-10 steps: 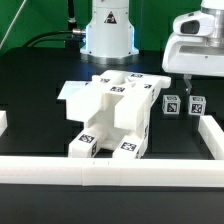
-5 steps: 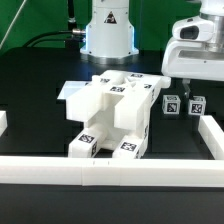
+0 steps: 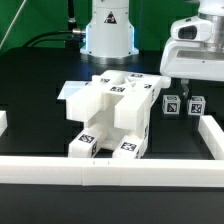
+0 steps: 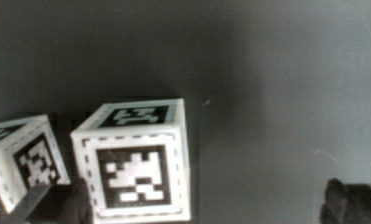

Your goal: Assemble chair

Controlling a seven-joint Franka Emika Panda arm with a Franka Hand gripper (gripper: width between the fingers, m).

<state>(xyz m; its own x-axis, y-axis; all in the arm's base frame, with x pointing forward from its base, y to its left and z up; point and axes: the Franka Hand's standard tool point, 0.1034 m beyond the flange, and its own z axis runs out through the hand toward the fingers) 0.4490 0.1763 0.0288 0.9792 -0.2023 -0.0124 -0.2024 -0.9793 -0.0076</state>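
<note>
A: The pincer?
B: The gripper (image 3: 188, 82) hangs spread wide, holding nothing, over the small cubes (image 3: 172, 104).
A: The chair?
B: The assembled body (image 3: 110, 115) stands at their nine o'clock (exterior view).

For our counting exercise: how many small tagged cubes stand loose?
2: the first cube to the exterior view's right of the chair body; the second cube beside it, further right. More may hide.

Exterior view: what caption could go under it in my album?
Open tool hovers above two small tagged cubes beside the part-built white chair.
</note>
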